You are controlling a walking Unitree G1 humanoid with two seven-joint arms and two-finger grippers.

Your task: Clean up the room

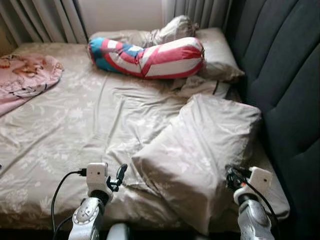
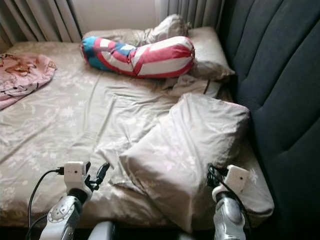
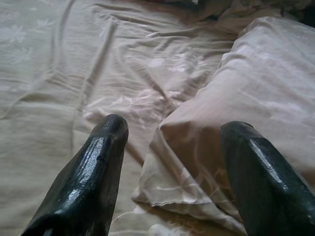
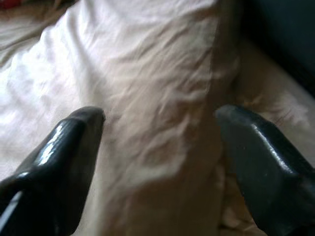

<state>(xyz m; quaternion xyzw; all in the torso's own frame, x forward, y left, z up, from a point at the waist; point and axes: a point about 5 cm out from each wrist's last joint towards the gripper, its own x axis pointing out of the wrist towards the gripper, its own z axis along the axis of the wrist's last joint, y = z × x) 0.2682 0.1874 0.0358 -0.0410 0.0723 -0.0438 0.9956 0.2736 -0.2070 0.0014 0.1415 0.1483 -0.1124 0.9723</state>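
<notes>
While both tools hover spread apart, the left tool [image 3: 172, 147] at the near corner and the right tool [image 4: 160, 120] over the edge of the beige pillow [image 1: 200, 150], a striped bolster [image 1: 150, 57] lies far up the bed [image 1: 65, 130].

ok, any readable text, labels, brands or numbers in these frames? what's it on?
None readable.
Pink blanket: a printed picture, too blurred to tell whether it carries words.
Striped bolster: red, white and blue pattern, no lettering.
Beige pillow and sheet: faint floral print, no lettering.
</notes>
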